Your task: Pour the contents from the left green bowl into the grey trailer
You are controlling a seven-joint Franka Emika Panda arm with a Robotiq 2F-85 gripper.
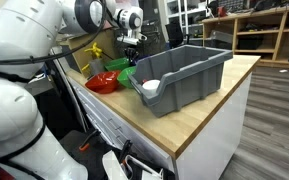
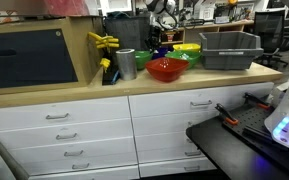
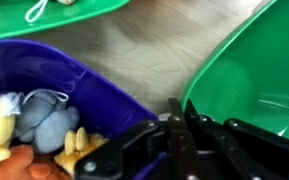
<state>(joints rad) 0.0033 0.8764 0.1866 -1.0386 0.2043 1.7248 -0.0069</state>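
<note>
In the wrist view my gripper (image 3: 174, 125) has its two fingers pressed together over the rim of a bright green bowl (image 3: 249, 70), one finger outside and one inside. This bowl's inside looks bare where visible. In an exterior view the gripper (image 1: 132, 50) hangs low over the green bowls (image 1: 127, 72), just left of the grey trailer (image 1: 189, 70). The trailer also shows in an exterior view (image 2: 229, 50) at the counter's right end. A second green bowl (image 3: 64, 12) lies at the top of the wrist view.
A blue bowl (image 3: 44, 80) with small stuffed toys sits right beside the fingers. A red bowl (image 1: 102, 83) stands in front of the green ones. A metal cup (image 2: 125, 63) and a yellow object (image 2: 102, 42) stand further along the counter.
</note>
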